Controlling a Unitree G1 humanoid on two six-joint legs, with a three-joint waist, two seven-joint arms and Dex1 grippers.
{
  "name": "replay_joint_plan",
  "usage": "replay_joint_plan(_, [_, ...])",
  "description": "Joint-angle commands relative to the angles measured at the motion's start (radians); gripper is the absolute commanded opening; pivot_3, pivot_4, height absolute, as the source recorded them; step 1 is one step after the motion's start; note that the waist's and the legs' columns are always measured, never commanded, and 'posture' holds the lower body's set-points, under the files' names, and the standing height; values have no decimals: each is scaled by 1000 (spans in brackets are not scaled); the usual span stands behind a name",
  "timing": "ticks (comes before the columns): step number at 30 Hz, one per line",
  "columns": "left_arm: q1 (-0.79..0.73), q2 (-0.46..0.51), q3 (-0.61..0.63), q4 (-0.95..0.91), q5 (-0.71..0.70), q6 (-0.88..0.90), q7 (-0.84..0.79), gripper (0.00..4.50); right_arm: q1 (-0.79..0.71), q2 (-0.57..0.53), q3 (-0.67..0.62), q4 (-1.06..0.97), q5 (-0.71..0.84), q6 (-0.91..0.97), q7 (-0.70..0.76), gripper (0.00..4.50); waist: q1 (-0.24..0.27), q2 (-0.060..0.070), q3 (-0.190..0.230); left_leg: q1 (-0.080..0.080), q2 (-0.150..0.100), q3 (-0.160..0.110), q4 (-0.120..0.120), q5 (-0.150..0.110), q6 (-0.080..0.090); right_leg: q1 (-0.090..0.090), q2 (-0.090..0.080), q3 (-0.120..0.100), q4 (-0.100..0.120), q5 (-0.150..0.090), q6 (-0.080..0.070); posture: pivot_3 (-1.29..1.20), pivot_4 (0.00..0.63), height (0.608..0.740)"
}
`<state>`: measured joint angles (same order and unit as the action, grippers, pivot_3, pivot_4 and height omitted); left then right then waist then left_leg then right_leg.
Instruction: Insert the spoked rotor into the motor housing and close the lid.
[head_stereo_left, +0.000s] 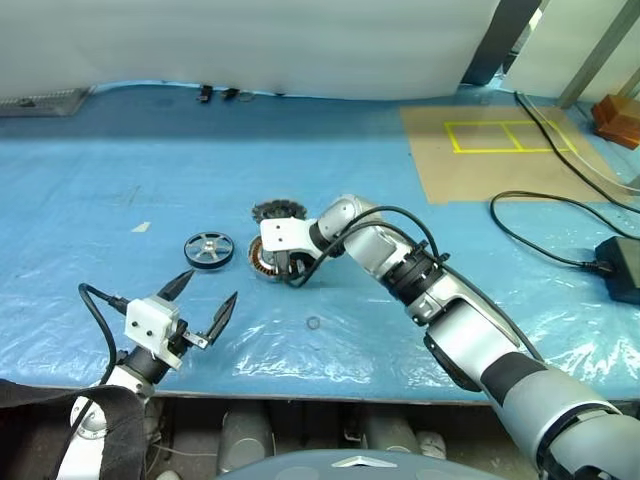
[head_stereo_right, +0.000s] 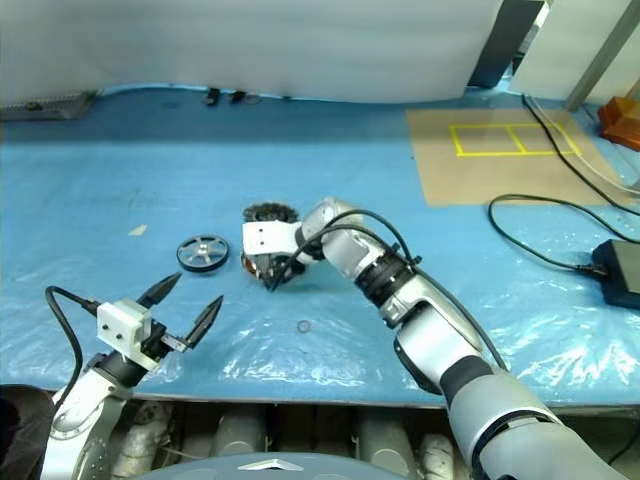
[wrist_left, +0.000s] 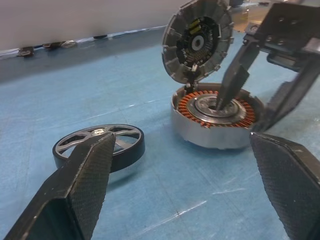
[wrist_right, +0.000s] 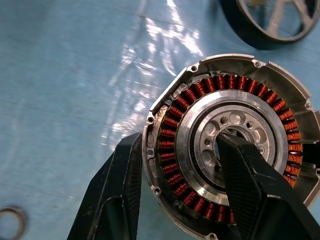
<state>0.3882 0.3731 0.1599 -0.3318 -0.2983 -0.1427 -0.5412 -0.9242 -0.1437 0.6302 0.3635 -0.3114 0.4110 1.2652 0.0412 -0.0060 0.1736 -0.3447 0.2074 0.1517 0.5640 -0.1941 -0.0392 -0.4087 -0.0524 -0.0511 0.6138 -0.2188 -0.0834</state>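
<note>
Step in hand: steadying the squat silver, copper-wound motor housing (wrist_right: 230, 145) on blue-sheeted bench (head_stereo_left: 120, 190). Right tool (wrist_right: 182, 192) apparently clamps its wall (one finger in the hub); segmented lid (wrist_left: 198, 40) stands open. Left tool (head_stereo_left: 207, 299), spread empty, must fetch black-rimmed spoked rotor (head_stereo_left: 209, 249) nearby.

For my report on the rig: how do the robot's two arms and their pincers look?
Both arms are silver-grey with black joint rings and loose black cables. Each wrist carries a white block. The left pincer and right pincer each have two black, tapered fingers with finely textured inner pads.
</note>
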Motion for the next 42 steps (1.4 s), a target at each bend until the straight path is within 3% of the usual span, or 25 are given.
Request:
replay_joint_plan(1, [-16, 23, 31, -45, -26, 8, -9, 4500, 74, 0, 71, -95, 9, 45, 34, 1975, -1, 0, 0, 0, 0, 0, 0, 0, 0, 0, 0, 0, 0, 0, 0, 0, 150, 740])
replay_joint_plan(7, [-51, 42, 18, -41, -21, 33, -22, 4500, 117, 5, 75, -135, 8, 50, -2, 1975, -2, -1, -1, 2, 0, 0, -1, 0, 0, 2, 0, 1, -1, 0, 0, 0, 150, 740])
replay_joint_plan(8, [-55, 43, 19, -35, -21, 31, -25, 4500, 117, 8, 72, -137, 9, 49, -7, 2690, -2, -1, -1, 2, 0, 0, -1, 0, 0, 2, 0, 1, -1, 0, 0, 0, 150, 740])
replay_joint_plan(14, [-89, 50, 16, 6, -21, 20, -52, 4500, 74, 23, -14, -281, 97, 158, 4, 4482, -2, -1, 0, 1, 0, 0, -1, 0, 0, 0, 0, 1, -1, 0, 0, 0, 150, 740])
replay_joint_plan(22, [-141, 53, 2, 35, -34, 31, -97, 4500, 73, -47, -47, -435, 185, 246, -1, 4482, 1, -1, 0, 0, -1, 0, -1, 0, 0, 0, 0, 0, -2, 0, 0, 0, 150, 740])
replay_joint_plan(27, [-91, 40, -5, 3, -42, 35, -111, 4500, 192, -117, -148, -482, 293, 54, -22, 4482, 2, -1, 0, -1, -1, 0, -1, 0, 0, 0, 0, 0, -2, 0, 0, 0, 150, 740])
replay_joint_plan(33, [-27, 37, -35, -55, -36, 45, -110, 4500, 308, -187, -261, -495, 410, -43, -41, 4482, 2, -2, 0, -1, 0, 1, -1, 0, 0, 0, 0, 0, -4, 0, 1, 0, 150, 740])
replay_joint_plan(36, [4, 45, -25, -76, -41, 59, -103, 4500, 377, -268, -280, -461, 457, -144, 43, 4482, 3, -1, 0, -1, -1, 1, -1, 0, 0, 1, 0, 0, -5, 0, 1, 0, 150, 740])
replay_joint_plan(38, [17, 46, -30, -86, -36, 68, -98, 4500, 411, -279, -296, -436, 472, -166, 24, 4482, 3, -1, 0, -1, -1, 1, -1, 0, 0, 1, 0, 0, -6, 0, 1, 0, 150, 740])
replay_joint_plan(42, [6, 57, -44, -94, -34, 94, -101, 4500, 500, -345, -244, -367, 437, -373, 98, 4482, 3, -1, 0, -1, 0, 1, -2, 0, 0, 2, 0, -1, -6, -4, 8, 0, 150, 740])
